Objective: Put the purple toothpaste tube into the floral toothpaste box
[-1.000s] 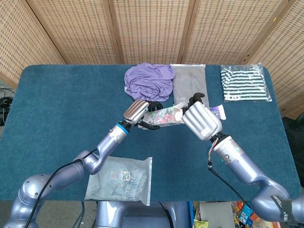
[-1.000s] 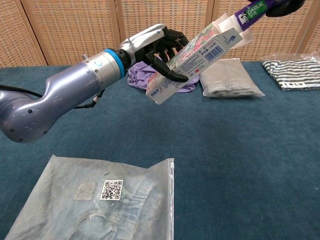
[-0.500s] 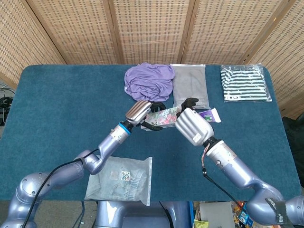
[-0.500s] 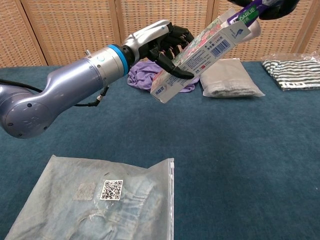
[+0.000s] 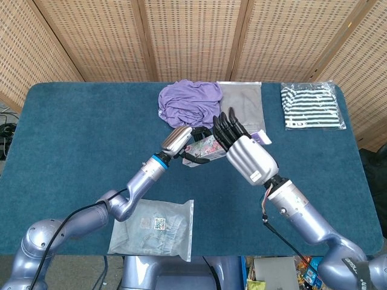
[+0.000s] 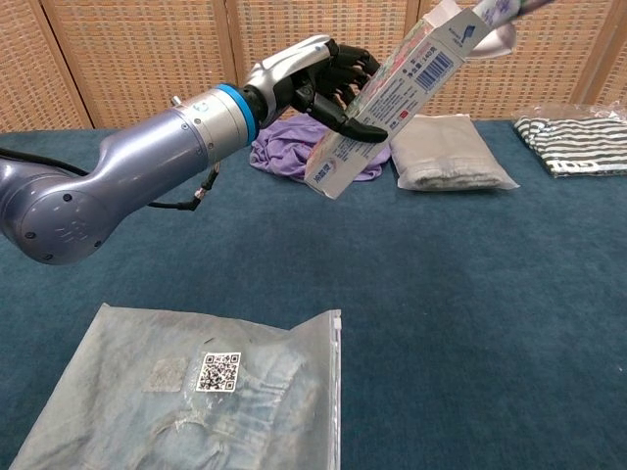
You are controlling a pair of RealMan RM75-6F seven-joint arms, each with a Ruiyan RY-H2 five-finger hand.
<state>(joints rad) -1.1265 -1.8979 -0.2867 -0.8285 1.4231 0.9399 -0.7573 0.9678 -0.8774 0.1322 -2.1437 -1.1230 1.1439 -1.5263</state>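
Observation:
My left hand (image 5: 178, 140) grips the floral toothpaste box (image 5: 206, 147) above the middle of the blue table. In the chest view the same left hand (image 6: 315, 82) holds the box (image 6: 390, 95) tilted, its open end up and to the right. The purple toothpaste tube (image 6: 499, 10) pokes out of that open end, and only its tip shows (image 5: 262, 138). My right hand (image 5: 248, 154) hovers over the box's open end with its fingers (image 5: 226, 126) stretched out straight. Its palm hides the box mouth, so contact with the tube cannot be seen.
A crumpled purple cloth (image 5: 188, 103), a grey packed garment (image 5: 242, 107) and a striped packed garment (image 5: 311, 106) lie along the table's far side. A clear bag with a QR label (image 5: 155, 228) lies at the near edge.
The right hand's fingers went from curled around the tube to stretched straight. The tube has slid further into the box. The left hand tilted the box steeper.

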